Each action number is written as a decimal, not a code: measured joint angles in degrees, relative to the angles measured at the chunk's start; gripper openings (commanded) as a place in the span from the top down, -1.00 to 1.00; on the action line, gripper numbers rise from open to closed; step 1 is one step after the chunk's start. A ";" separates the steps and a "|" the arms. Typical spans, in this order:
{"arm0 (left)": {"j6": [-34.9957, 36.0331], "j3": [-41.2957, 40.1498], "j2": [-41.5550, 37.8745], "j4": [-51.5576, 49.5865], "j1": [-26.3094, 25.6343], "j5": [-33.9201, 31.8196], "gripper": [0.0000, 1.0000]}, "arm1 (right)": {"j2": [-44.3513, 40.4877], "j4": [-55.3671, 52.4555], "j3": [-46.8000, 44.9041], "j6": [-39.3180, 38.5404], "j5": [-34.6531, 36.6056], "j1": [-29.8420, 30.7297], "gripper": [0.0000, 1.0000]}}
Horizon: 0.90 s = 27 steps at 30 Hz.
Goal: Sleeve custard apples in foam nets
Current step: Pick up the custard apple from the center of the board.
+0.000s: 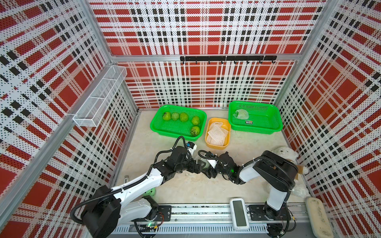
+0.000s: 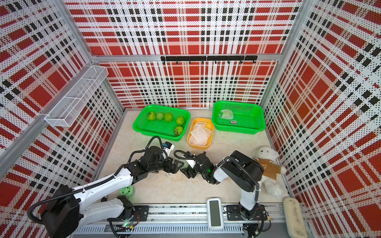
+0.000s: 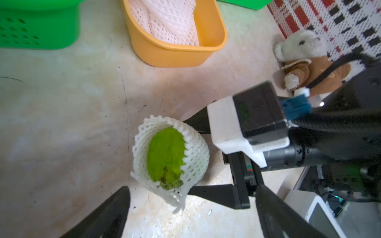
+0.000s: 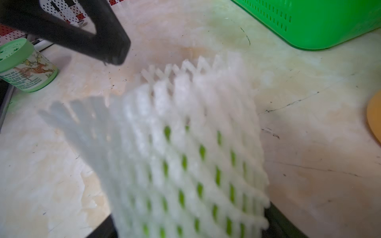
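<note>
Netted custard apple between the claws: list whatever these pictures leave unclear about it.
1. Left wrist view: the foam net hides the custard apple's far end; covered there or not, cannot tell.
2. Right wrist view: net blurred against the lens; right claw fingers cut off at the bottom edge, so its grip is unclear.
3. Both top views: both wrists cover nearly all of the fruit.

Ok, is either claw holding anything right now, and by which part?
The right claw seems to grip the netted apple by two opposite sides. The left claw is open, holding nothing.
</note>
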 measured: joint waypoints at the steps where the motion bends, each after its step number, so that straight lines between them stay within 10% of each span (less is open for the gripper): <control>1: -0.09 -0.72 -1.42 0.02 0.96 0.26 -0.99 | -0.02 0.00 0.00 0.02 -0.28 -0.11 -0.45; 11: -0.52 -8.61 -12.74 2.73 4.70 1.07 -0.99 | -7.54 -5.22 -0.92 3.19 -11.89 -6.03 -0.14; 27: 18.23 -4.92 -19.74 11.08 -5.81 9.14 -0.99 | -24.26 -66.66 18.95 2.49 -35.04 -10.71 -0.11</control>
